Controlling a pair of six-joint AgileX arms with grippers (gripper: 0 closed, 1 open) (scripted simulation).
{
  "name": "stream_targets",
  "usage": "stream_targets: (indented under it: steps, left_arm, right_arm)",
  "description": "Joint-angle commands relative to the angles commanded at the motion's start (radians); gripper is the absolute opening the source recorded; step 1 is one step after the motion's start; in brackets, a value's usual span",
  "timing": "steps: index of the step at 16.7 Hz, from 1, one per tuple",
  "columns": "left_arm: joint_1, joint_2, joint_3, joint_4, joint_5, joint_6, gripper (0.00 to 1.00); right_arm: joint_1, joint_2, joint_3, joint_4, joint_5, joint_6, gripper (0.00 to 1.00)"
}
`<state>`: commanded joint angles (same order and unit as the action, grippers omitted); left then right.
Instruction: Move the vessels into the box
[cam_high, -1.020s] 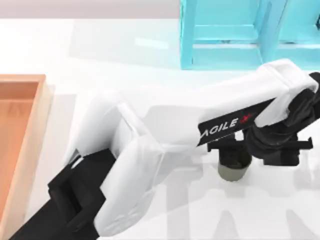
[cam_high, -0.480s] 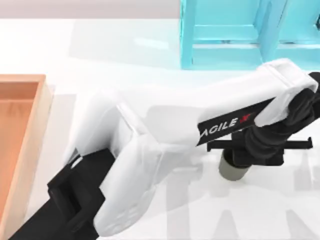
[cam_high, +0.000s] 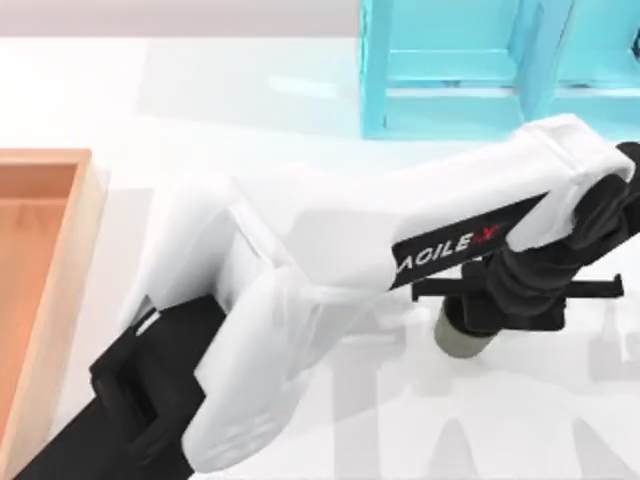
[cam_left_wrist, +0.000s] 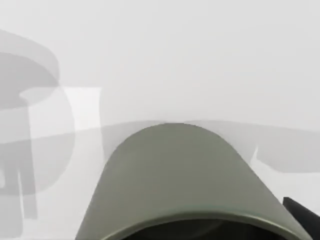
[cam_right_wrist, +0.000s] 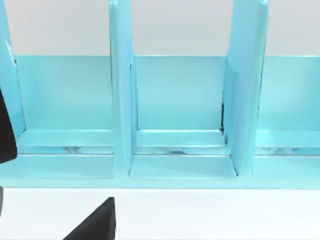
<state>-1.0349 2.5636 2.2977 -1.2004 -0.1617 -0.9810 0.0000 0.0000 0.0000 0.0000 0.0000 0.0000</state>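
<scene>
My left gripper (cam_high: 470, 312) sits over the cup (cam_high: 462, 338) at lower right; I cannot tell its grip. Next, I judge: lift toward the box (cam_high: 62, 260) at the left edge.

Bright, even light is flooding the white table (cam_high: 250, 100) — soft grey shadows are falling beneath the left arm (cam_high: 300, 300). The cup (cam_left_wrist: 185, 180) is looming close and slightly soft; the turquoise shelf unit (cam_right_wrist: 180, 110) is glowing evenly.
</scene>
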Motion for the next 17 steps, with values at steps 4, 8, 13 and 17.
stream_targets:
  steps: [4,8,13,17]
  left_arm:
    - [0.045,-0.155,-0.131,-0.012,0.004,0.043,0.00]
    - [0.100,-0.364,-0.298,-0.038,0.008,0.095,0.00]
    - [0.123,-0.429,-0.361,-0.047,0.009,0.115,0.00]
    - [0.130,-0.432,-0.365,-0.050,0.010,0.128,0.00]
  right_arm:
    - [0.000,0.000,0.000,0.000,0.000,0.000,1.00]
    - [0.000,0.000,0.000,0.000,0.000,0.000,1.00]
    - [0.000,0.000,0.000,0.000,0.000,0.000,1.00]
    - [0.000,0.000,0.000,0.000,0.000,0.000,1.00]
